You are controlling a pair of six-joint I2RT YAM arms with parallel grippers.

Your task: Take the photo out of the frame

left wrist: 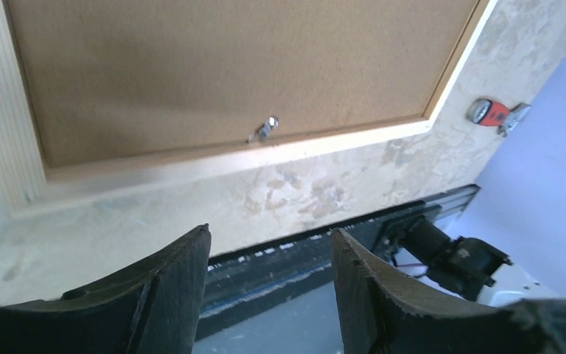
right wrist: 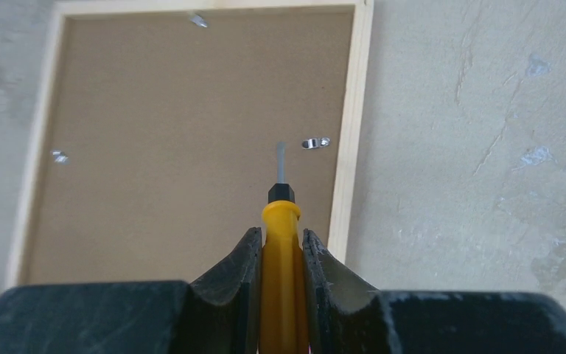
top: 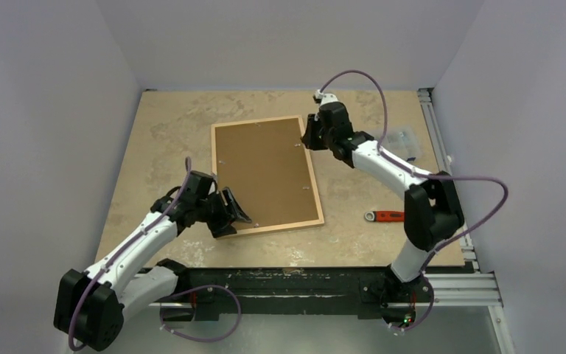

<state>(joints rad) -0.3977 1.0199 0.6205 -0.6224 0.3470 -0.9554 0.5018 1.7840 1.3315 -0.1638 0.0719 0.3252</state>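
The frame [top: 280, 225] lies face down on the table, its light-wood rails around the plain brown backing board [top: 265, 173]. The photo is hidden under the board. My left gripper [top: 237, 212] is open and empty at the frame's near left corner; its view shows the near rail [left wrist: 228, 158] and a metal clip [left wrist: 264, 130]. My right gripper [top: 309, 134] hovers over the far right corner, shut on a yellow screwdriver [right wrist: 280, 251]. The screwdriver's tip points at the board [right wrist: 177, 133] just left of a metal clip [right wrist: 315, 142] by the right rail [right wrist: 354, 110].
A red-handled tool [top: 383, 216] lies on the table right of the frame, also in the left wrist view [left wrist: 495, 114]. Clear plastic [top: 402, 140] lies at the far right. Three more clips [right wrist: 59, 156] [right wrist: 199, 21] sit on the board. White walls enclose the table.
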